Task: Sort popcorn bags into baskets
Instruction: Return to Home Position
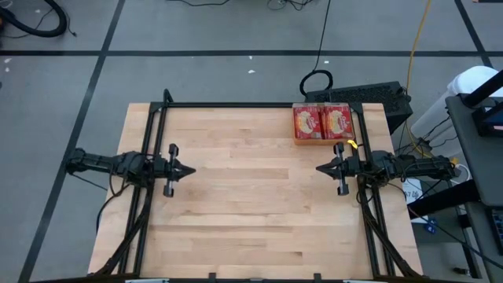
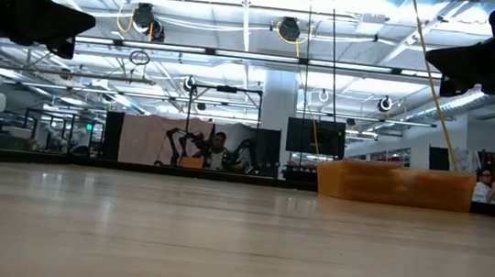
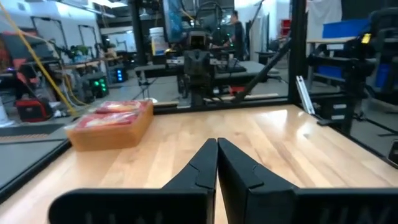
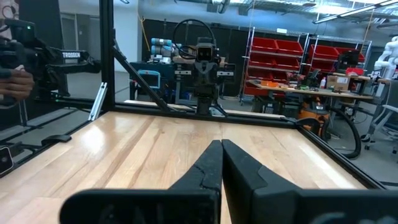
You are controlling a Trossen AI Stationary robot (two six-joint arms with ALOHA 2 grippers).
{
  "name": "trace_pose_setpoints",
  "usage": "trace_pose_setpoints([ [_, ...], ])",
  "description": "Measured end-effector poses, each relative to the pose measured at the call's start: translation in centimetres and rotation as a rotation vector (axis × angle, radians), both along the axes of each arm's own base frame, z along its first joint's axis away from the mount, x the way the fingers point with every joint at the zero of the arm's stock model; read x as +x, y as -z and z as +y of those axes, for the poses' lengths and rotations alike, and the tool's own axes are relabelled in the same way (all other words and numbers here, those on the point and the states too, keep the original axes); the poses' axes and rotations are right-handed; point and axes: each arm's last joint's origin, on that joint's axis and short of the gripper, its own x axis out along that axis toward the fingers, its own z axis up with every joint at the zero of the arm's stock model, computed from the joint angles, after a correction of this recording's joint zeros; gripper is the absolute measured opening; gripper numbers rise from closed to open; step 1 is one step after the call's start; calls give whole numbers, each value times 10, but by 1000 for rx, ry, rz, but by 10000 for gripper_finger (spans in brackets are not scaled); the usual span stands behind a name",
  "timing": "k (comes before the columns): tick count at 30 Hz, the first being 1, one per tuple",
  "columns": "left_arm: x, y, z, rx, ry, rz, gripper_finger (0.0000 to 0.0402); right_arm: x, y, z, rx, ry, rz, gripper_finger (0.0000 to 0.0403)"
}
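Both arms level over the bench. The left hand is at mid left, fingers together, holding nothing. The right hand is at mid right, fingers together, holding nothing. Tips face each other, well apart. The orange tray sits at the far right corner, just beyond the right arm. Two popcorn bags show inside it, side by side, picture faces up.

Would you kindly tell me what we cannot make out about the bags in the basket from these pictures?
Bag count: in the high view the top two popcorn bags hide any beneath.
Low view: the basket wall hides its contents.
Bag print: too small in every view.
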Motion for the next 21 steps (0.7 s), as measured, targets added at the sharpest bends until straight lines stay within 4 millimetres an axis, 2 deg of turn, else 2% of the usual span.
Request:
trace_pose_setpoints([
  [6, 0, 1, 0, 33, 54, 4, 17, 0, 0, 0, 0, 0, -3, 0],
  [21, 4, 6, 7, -6, -10, 65, 17, 0, 0, 0, 0, 0, -3, 0],
])
